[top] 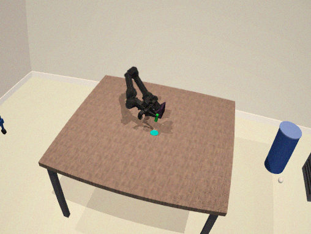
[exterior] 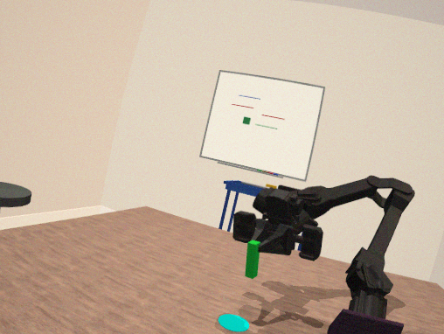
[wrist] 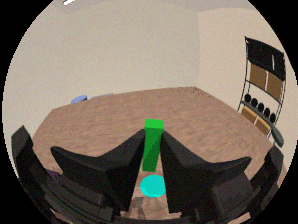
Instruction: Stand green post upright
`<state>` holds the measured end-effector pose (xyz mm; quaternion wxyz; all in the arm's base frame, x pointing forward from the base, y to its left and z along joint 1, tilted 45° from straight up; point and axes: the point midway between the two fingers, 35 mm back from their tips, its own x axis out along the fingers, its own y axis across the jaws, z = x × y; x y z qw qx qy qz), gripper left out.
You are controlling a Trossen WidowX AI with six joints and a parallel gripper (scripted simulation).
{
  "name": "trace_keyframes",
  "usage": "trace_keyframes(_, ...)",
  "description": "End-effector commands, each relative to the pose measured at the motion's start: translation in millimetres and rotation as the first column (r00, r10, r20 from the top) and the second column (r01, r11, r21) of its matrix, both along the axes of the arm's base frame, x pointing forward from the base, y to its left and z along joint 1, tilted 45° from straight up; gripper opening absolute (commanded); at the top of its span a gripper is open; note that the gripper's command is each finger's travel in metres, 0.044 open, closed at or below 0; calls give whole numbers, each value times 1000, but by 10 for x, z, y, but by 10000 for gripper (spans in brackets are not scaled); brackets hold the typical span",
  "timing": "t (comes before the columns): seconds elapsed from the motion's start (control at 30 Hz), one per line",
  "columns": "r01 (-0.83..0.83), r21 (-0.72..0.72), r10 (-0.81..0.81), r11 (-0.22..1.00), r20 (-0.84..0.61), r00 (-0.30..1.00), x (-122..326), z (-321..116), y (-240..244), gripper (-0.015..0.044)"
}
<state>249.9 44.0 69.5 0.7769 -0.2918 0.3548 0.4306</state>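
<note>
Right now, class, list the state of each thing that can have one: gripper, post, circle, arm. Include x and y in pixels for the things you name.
Gripper (top: 157, 115) (exterior: 255, 245) (wrist: 153, 133): shut on the green post.
Green post (top: 156, 117) (exterior: 252, 260) (wrist: 151, 150): held off the table, roughly upright.
Cyan circle (top: 154, 133) (exterior: 233, 323) (wrist: 153, 186): flat on the table, uncovered.
Arm (top: 130, 89) (exterior: 350, 195): bent, reaching out over the table.
</note>
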Motion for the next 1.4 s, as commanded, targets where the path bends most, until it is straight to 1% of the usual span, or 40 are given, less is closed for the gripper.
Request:
trace_keyframes(0.0, -11, 13, 11, 1000, 26, 1000, -14, 6, 1, 23)
trace_keyframes(0.53, -46, 43, 40, 998, 144, 989, -25, 75, -18, 23)
trace_keyframes(1.1, -47, 43, 40, 998, 145, 989, -25, 71, -23, 23)
trace_keyframes(1.37, -38, 34, 33, 999, 132, 991, -30, -134, -240, 23)
